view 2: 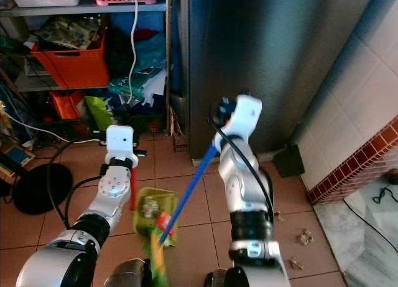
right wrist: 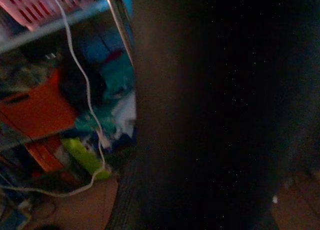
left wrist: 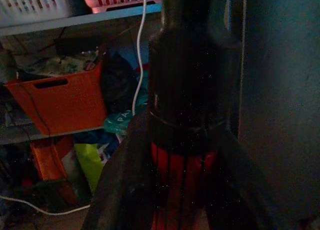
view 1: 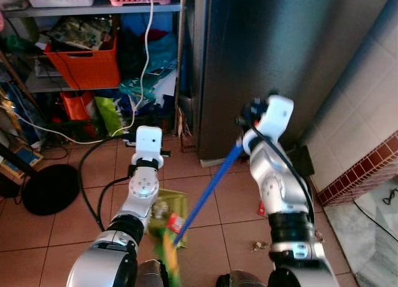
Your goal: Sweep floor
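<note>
Right now you are holding the tools rather than sweeping: the right gripper [view 1: 244,121] is raised in front of the dark fridge [view 1: 280,56] and is holding the top of the blue broom handle [view 1: 211,186], which is slanting down toward the robot's feet, where the green bristles [view 1: 169,253] are blurring at the lower edge of the head views. The left gripper [view 1: 148,161] is reaching forward over the tiled floor [view 1: 93,169], and its wrist view is showing the fingers [left wrist: 125,190] closed around a red and black handle [left wrist: 182,160], most likely the dustpan's; the green dustpan [view 2: 149,209] is lying on the floor just behind that arm. Scraps of debris [view 2: 303,237] are lying near the brick-red step at the floor's right edge, well apart from the bristles. So, by my reading, you are partway through the sweeping, with some of the mess already in the dustpan. The next move is calling for you to swing the broom head out toward those scraps and draw them back to the pan, while keeping the handle clear of the fridge.
</note>
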`<state>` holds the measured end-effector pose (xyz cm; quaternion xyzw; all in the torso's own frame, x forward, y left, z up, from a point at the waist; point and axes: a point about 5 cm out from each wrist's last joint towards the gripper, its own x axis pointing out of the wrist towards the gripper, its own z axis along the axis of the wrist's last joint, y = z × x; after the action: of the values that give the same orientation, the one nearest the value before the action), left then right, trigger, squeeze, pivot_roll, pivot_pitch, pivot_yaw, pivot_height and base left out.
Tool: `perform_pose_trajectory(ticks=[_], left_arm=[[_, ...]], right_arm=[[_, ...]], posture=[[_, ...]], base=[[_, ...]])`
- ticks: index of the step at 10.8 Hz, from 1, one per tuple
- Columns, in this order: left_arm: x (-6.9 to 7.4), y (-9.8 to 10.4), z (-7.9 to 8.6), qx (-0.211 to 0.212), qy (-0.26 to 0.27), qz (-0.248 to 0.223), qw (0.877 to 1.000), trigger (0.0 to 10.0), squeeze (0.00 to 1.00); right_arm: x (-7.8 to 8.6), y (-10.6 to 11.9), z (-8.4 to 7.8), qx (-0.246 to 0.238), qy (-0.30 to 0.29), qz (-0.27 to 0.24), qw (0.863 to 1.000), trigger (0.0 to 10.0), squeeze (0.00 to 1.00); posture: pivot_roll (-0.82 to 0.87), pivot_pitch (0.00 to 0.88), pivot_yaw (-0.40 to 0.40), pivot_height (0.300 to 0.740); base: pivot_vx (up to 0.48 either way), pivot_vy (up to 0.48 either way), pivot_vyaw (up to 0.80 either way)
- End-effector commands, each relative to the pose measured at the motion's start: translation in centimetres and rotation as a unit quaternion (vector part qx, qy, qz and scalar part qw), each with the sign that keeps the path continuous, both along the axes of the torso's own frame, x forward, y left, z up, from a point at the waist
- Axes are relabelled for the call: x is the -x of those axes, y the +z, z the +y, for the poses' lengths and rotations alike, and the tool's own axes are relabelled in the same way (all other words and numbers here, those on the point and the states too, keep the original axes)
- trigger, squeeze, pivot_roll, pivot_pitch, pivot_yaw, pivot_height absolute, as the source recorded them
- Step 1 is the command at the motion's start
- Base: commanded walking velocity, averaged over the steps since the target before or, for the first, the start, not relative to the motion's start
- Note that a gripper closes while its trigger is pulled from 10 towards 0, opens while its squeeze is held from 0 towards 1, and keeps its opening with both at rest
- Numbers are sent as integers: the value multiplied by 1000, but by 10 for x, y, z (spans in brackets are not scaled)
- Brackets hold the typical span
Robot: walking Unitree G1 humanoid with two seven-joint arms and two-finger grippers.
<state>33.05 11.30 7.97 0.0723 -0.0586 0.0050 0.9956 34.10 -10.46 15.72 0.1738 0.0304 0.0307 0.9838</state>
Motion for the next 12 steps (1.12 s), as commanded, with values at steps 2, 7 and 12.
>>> perform_pose_trajectory(ticks=[2,7,12], left_arm=[[-6,16,-2,8,-12,-36,999,10000,0],[-3,9,13,-1,-2,-26,1000,10000,0],[2,18,21,10,-10,-55,998,10000,0]], right_arm=[[-13,34,-10,-28,-1,-71,997,10000,0],[-41,104,-41,-70,-38,-187,979,10000,0],[-19,56,-48,116,-84,-194,970,10000,0]], posture=[[-122,0,3,740],[-92,0,22,740],[-71,0,25,740]], base=[[0,0,0],[0,0,0],[0,0,0]])
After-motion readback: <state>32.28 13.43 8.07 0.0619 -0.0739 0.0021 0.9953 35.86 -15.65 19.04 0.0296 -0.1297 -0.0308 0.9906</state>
